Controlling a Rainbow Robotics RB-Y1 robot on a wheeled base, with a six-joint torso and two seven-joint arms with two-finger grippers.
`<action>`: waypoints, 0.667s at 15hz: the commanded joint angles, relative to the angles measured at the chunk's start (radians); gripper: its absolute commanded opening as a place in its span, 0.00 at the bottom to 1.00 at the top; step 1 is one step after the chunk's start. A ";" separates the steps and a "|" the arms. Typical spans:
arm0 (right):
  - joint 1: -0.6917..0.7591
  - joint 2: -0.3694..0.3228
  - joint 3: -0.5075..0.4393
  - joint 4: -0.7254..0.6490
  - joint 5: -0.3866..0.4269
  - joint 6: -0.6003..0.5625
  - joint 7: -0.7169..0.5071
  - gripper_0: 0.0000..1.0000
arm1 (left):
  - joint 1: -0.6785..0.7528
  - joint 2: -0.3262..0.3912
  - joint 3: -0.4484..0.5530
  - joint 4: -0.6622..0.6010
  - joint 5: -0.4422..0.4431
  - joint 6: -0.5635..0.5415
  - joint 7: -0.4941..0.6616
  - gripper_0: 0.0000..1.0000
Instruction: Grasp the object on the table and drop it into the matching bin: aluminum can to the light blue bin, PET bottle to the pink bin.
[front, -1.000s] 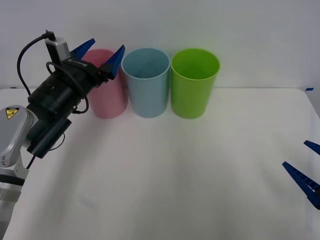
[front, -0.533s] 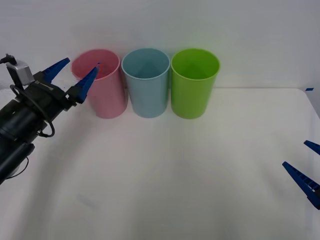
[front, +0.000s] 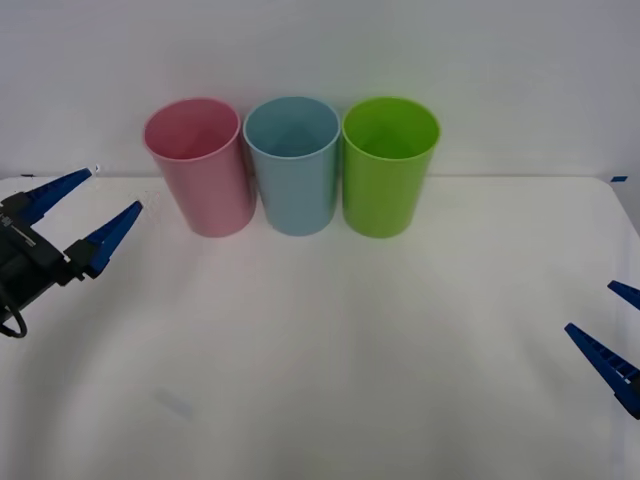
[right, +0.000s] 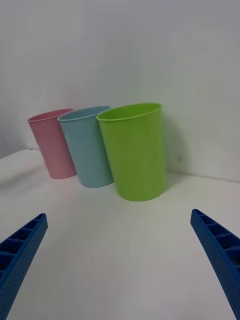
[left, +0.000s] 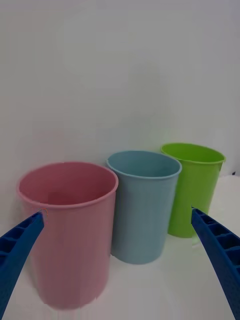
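Observation:
The pink bin (front: 200, 175), the light blue bin (front: 293, 172) and a lime green cup stand upright in a row at the back of the white table (front: 330, 360). The aluminum can and the PET bottle are out of view. My left gripper (front: 113, 190) hovers open at the table's left edge, left of the pink bin and apart from it, with nothing between its fingers. The left wrist view looks at the pink bin (left: 70, 225) and the light blue bin (left: 142, 205) from close by. My right gripper (front: 590, 306) waits open at the table's right edge.
The lime green cup (front: 388, 170) stands right of the light blue bin, almost touching it. A plain white wall rises just behind the cups. White tabletop stretches in front of the row, between the two grippers.
My left arm has drawn back leftward and down, from the pink bin's rim to the table's left edge, its fingers staying open. The right arm has not moved.

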 joint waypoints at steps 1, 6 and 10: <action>0.000 0.000 0.000 0.000 0.000 0.000 0.000 1.00 | 0.059 0.020 0.062 0.000 0.000 -0.086 -0.016 1.00; 0.000 0.000 0.000 0.000 0.000 0.000 0.000 1.00 | 0.151 0.031 0.152 0.000 -0.008 -0.192 -0.059 1.00; 0.000 0.000 0.000 0.000 0.000 0.000 0.000 1.00 | 0.214 0.061 0.169 0.002 0.015 -0.211 -0.093 1.00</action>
